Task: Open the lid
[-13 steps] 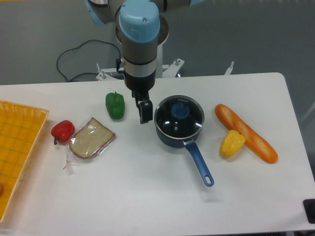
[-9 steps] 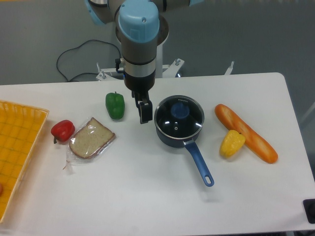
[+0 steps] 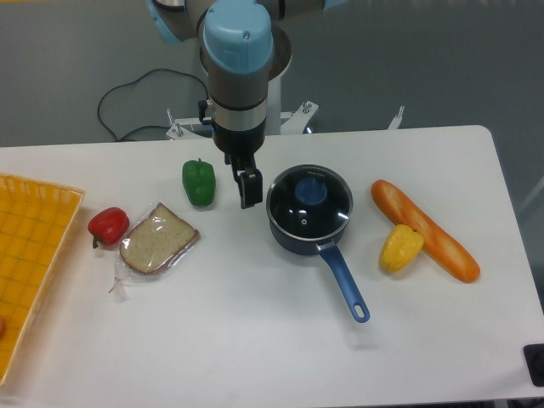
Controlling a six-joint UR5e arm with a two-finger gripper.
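The lid [image 3: 309, 201], a round clear glass disc with a thin metal rim and a blue centre knob [image 3: 310, 192], sits flat on the dark blue saucepan [image 3: 289, 234], whose long blue handle [image 3: 344, 282] points toward the front right. My gripper [image 3: 248, 194] hangs just left of the pan's rim, between the pan and a green pepper. Its dark fingers [image 3: 247, 183] look pressed together and hold nothing. It does not touch the lid.
A green pepper [image 3: 199, 182] is left of the gripper. A red pepper [image 3: 108, 225] and bagged bread slice [image 3: 158, 238] lie further left, by a yellow basket [image 3: 30, 255]. A baguette [image 3: 423, 229] and yellow pepper [image 3: 400, 247] lie right of the pan.
The gripper has barely moved, its tip still high above the table. The lid and pan have not moved.
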